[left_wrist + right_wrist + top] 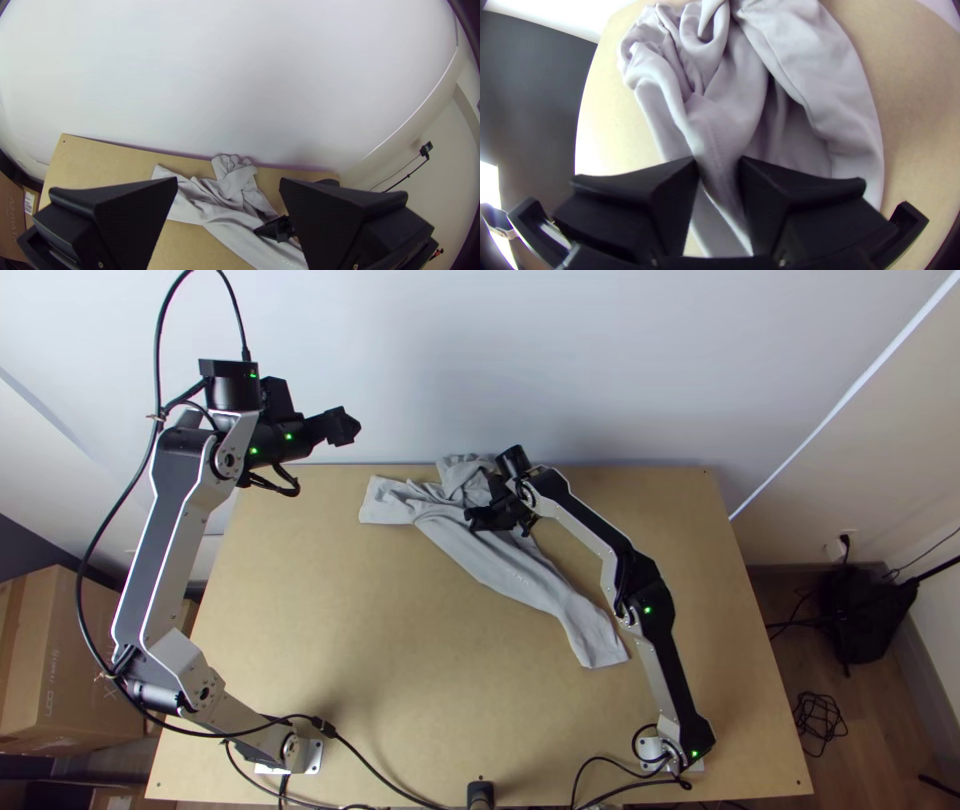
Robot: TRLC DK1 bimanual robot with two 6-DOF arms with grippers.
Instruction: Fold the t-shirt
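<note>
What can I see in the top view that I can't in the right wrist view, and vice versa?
Top view: the left arm, a box, and the shirt slanting across the table.
Right wrist view: close-up creases, with cloth between the right gripper's parted fingers.
Both: the rumpled shirt, table and right gripper.

No legible txt or nos.

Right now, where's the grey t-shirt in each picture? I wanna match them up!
Top view: the t-shirt slants from the table's far edge toward the lower right.
Left wrist view: bottom middle, seen between the left gripper's fingers.
Right wrist view: top middle, running down between the right gripper's fingers.
Shared landmark: the wooden table under it.
</note>
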